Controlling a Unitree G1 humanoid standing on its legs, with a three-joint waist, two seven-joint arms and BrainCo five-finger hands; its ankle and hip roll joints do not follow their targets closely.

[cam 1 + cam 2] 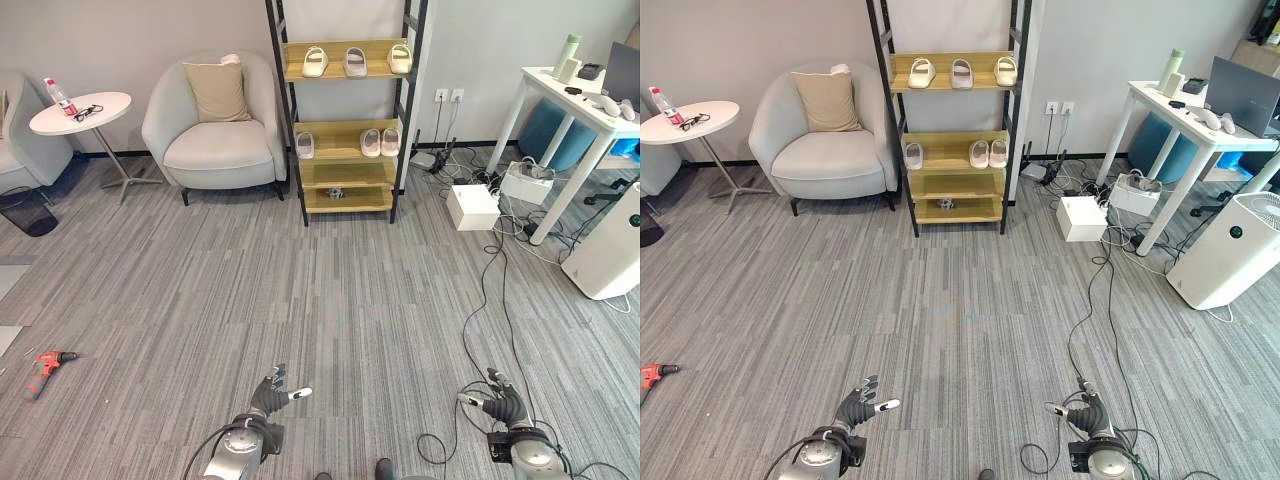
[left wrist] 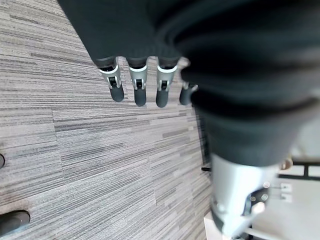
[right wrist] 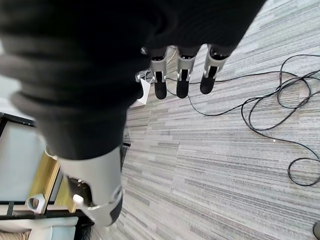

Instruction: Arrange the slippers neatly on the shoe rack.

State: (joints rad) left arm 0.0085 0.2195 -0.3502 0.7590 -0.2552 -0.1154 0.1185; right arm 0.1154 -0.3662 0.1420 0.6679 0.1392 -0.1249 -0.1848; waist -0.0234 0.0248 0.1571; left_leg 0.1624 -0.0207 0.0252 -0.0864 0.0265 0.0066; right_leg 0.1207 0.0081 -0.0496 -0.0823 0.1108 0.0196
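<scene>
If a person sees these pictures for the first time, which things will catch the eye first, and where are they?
The wooden shoe rack against the far wall stands out, with three pale slippers on its top shelf and three more on the second shelf. Left of it is a light armchair with a beige cushion. Near the camera, the left hand and right hand hang open over the grey carpet, holding nothing.

Three pale slippers (image 1: 356, 61) sit along the shoe rack (image 1: 345, 110) top shelf, three more slippers (image 1: 370, 142) on the middle one.
</scene>
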